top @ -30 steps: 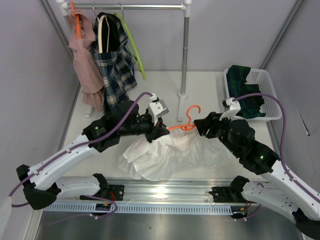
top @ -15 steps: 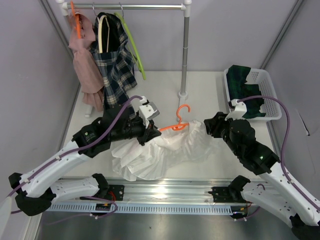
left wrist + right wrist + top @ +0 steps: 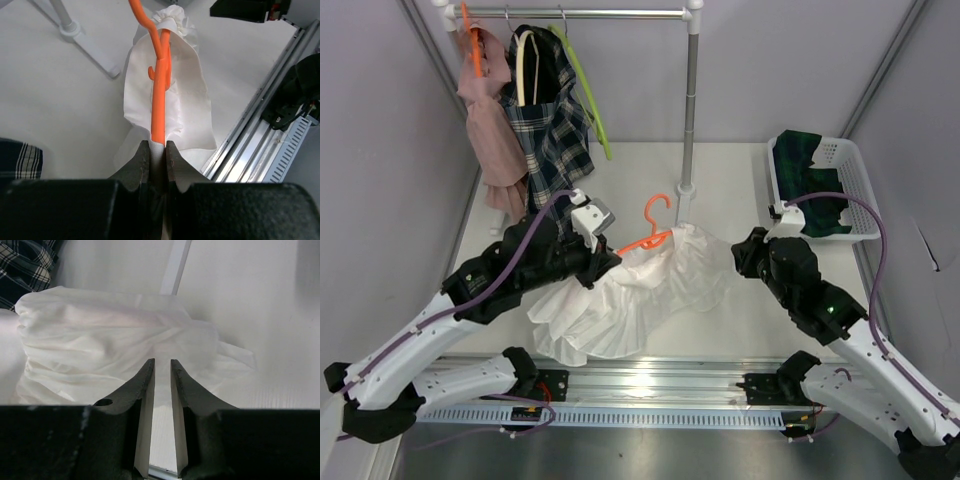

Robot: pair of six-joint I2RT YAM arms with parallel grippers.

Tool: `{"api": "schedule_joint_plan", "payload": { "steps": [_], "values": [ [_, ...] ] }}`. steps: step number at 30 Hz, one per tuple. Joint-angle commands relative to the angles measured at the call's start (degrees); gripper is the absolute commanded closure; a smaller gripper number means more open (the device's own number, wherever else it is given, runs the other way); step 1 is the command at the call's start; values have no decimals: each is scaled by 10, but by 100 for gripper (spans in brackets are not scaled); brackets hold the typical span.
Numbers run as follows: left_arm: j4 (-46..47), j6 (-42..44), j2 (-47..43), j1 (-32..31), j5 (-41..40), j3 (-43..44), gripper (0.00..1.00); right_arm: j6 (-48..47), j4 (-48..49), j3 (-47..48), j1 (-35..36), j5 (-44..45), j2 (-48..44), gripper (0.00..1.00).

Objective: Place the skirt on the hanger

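An orange hanger (image 3: pixel 646 236) is held up along the top of a white skirt (image 3: pixel 630 295) over the table's middle. My left gripper (image 3: pixel 604 262) is shut on the hanger's near end together with skirt cloth. In the left wrist view the hanger (image 3: pixel 159 90) runs straight out from the gripper (image 3: pixel 158 145) over the skirt (image 3: pixel 187 100), hook farthest. My right gripper (image 3: pixel 744 254) sits just right of the skirt's edge. In the right wrist view its jaws (image 3: pixel 162 362) stand narrowly apart and empty, with the skirt (image 3: pixel 100 335) beyond the tips.
A clothes rack stands at the back, its pole (image 3: pixel 691 110) behind the hanger hook. A pink garment (image 3: pixel 490 120), a plaid garment (image 3: pixel 555 130) and a green hanger (image 3: pixel 585 90) hang on it. A white basket (image 3: pixel 858 185) holds dark green cloth. A metal rail (image 3: pixel 650 385) runs along the near edge.
My left gripper has moved left with the hanger, dragging the skirt along. The skirt's right edge has come away from my right gripper, which shifted slightly right.
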Motion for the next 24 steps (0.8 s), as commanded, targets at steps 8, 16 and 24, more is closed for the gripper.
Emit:
{"api": "schedule_joint_plan", "payload": {
  "steps": [8,16,24],
  "values": [
    [-140,-95,-39,40,-202,69,100,-15,16,59,-39,-48,36,74],
    [-175,-148,12,78,-298,142,100,-16,35,94,-41,-85,75,73],
    [-167,-176,106,119,-334,246,100,-20,30,115,-41,-108,87,73]
  ]
}}
